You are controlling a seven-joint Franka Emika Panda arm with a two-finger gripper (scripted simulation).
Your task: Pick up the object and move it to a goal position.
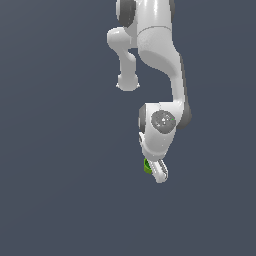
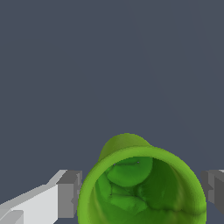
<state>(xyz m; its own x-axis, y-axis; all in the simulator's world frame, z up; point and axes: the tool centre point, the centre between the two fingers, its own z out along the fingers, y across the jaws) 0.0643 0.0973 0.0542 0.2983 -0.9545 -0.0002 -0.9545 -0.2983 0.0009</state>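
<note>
Plain slate-grey background fills both views, flat and featureless, and we can make out no edge or seam in it. From the exterior view we note the white arm [image 1: 159, 60] descending from the top of the frame, its smooth, glossy, rounded links ending in a bulbous wrist with a grey circular cap. Below that wrist the gripper [image 1: 159, 172] shows only as a small pale tip, and the green cup [image 1: 147, 166] appears as a mere sliver of bright green on the exterior view's left of that tip; its shape cannot be read there. The wrist view supplies what the exterior view lacks: we see the cup as a hollow cylinder with a flared, rounded rim, its open mouth facing the camera and its inner wall mottled in lighter and darker green. It sits between the two blocky grey fingertips [image 2: 69, 194], one on either side of it. The jaws stand close against its sides, pinching it, though the contact line itself is partly hidden by the rim.
</note>
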